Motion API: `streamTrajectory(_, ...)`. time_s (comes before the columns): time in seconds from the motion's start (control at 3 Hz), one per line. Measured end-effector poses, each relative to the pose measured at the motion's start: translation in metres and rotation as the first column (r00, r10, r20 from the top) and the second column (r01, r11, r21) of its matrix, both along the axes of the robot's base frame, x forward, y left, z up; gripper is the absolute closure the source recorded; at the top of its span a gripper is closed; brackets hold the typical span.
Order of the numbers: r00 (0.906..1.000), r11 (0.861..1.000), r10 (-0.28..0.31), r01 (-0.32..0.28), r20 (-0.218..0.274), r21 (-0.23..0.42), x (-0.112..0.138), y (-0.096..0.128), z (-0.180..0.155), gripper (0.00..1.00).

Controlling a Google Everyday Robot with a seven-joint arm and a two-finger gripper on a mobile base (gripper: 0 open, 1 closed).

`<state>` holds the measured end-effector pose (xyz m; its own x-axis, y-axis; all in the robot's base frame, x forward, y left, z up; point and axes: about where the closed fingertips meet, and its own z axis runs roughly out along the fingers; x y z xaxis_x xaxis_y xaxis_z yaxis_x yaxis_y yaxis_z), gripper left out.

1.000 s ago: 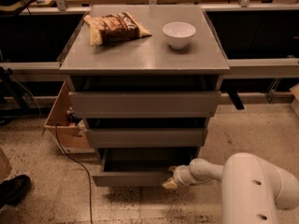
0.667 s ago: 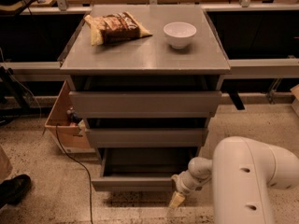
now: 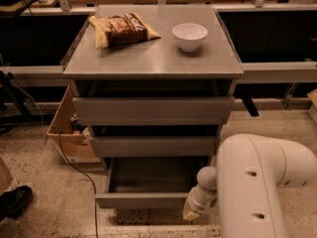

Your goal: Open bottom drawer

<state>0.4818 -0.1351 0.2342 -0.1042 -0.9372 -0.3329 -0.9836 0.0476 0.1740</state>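
bottom drawer [image 3: 143, 200] open, end effector [image 3: 191, 213] beside its right corner

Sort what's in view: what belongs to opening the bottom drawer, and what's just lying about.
Job: bottom drawer, pulled out; gripper, by the right end of its front panel.
Lying about: snack bag and white bowl on the cabinet top; cardboard box on the floor, left.
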Motion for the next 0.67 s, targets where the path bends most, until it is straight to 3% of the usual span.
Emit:
streamTrajectory(0.33,0.9989,1.0,-0.013,0.014,0.046,-0.008,0.001,-0.01,0.022,0.49)
streamTrajectory(0.67,0.99,0.999,-0.046,0.046,0.133,-0.001,0.021,-0.024,0.05,0.51)
